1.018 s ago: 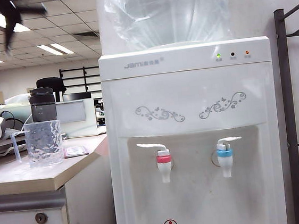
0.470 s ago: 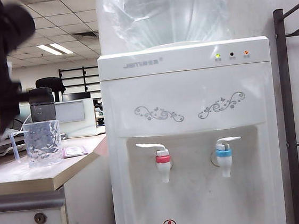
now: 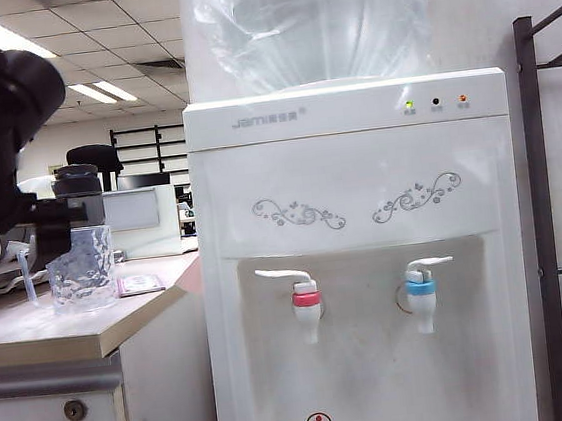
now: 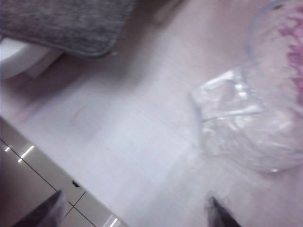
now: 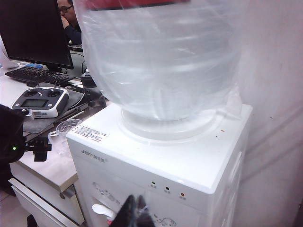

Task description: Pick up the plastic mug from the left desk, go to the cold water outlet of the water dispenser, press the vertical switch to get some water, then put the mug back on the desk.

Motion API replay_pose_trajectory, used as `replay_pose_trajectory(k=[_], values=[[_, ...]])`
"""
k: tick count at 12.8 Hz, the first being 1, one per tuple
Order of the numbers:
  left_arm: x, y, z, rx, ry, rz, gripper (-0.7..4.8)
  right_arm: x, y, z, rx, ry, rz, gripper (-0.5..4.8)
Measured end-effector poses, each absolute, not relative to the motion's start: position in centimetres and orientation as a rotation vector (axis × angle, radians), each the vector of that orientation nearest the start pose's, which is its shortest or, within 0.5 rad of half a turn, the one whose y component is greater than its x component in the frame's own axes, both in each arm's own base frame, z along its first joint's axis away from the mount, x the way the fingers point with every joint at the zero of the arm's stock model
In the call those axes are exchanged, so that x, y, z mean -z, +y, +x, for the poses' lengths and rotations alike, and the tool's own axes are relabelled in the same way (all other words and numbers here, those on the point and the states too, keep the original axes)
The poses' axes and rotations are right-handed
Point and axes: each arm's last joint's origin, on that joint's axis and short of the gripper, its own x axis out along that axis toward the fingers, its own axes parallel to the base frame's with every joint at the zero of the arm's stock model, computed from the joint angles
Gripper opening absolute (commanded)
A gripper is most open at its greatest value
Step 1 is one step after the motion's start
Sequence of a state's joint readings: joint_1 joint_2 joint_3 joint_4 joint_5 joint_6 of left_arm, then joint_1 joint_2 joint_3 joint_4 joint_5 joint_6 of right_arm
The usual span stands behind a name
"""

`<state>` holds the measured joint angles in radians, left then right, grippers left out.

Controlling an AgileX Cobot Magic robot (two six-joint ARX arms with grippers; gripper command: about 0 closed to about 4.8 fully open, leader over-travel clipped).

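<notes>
hovered at far left over the beige flat left desk (image 3: 63, 334): black left gripper (image 4: 137, 210), fingertips spread wide, holding nothing. stood just beside it on that desktop: clear rippled plastic mug (image 3: 81, 269). held out in front of the tall white water dispenser (image 3: 355, 193): right gripper (image 5: 135, 210), fingertips pressed together, empty.

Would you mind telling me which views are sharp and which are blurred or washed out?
Exterior view: dispenser sharp, left arm's dark silhouette soft. Left wrist view: hazy and blurred; mug smeared, left gripper tips dim. Right wrist view: fairly clear, glare on the bottle, right gripper out of focus.
</notes>
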<state>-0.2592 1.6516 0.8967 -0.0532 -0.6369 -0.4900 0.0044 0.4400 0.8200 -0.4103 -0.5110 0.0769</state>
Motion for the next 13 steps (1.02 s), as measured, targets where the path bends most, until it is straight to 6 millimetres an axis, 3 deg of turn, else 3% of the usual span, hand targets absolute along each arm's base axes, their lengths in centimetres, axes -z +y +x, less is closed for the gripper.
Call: replay_pose_trajectory(k=[3,5,8,10,12,13], values=[[-16.1,-6.1,33.0,-0.523,0.600,-0.139,3.98,-36.0,1.4,7.9,-0.512,0.049,0.083,-0.06],[-15.7,-3.7,34.0,-0.548,0.574,-0.173,3.99,-36.0,1.4,7.9,-0.512,0.048,0.083,-0.06],[-16.0,-3.3,34.8,-0.467,0.535,-0.119,3.99,-36.0,1.4,7.9,-0.507,0.049,0.083,-0.06],[-14.2,-3.3,35.3,-0.458,0.565,-0.103,3.99,-36.0,1.4,7.9,-0.501,0.048,0.083,-0.06],[-14.2,-3.3,35.5,-0.456,0.536,-0.115,3.98,-36.0,1.4,7.9,-0.501,0.048,0.083,-0.06],[-14.4,-2.3,35.7,-0.481,0.515,-0.130,3.98,-36.0,1.4,7.9,-0.501,0.048,0.083,-0.06]])
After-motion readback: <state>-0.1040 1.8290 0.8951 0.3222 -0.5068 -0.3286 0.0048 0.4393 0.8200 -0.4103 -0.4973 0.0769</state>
